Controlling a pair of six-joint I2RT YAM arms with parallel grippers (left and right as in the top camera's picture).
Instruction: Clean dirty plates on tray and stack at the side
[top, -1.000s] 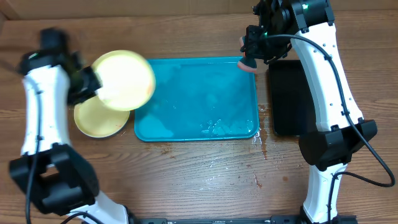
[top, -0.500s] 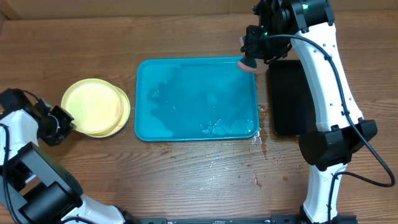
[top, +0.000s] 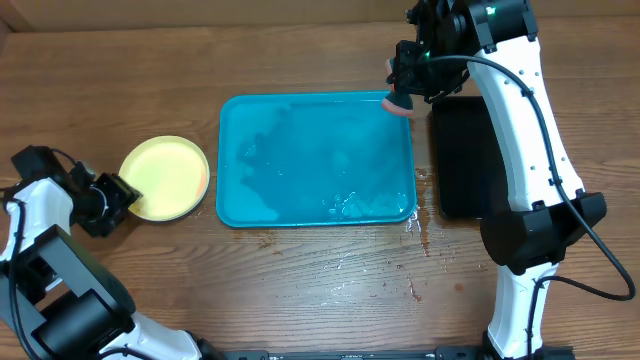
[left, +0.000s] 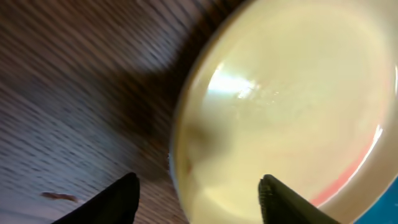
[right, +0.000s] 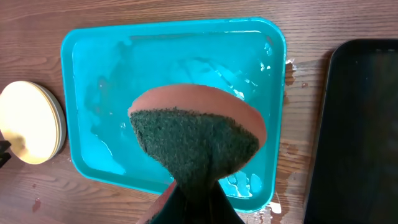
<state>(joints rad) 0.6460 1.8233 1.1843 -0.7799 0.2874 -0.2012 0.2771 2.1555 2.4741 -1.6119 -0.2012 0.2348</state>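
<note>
Left of the tray (top: 300, 212), your left gripper (top: 124, 192) stands spread beside the stacked plates (top: 166, 177); your right gripper (top: 405, 86) pinches a sponge (top: 400, 108) over the tray's corner.

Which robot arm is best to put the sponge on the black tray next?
Probably right: the right gripper holds the sponge just beside the black tray. The left gripper sits open, far off by the stacked plates.

Left end effector (left: 198, 198) stands spread apart; right end effector (top: 403, 95) is clamped.
</note>
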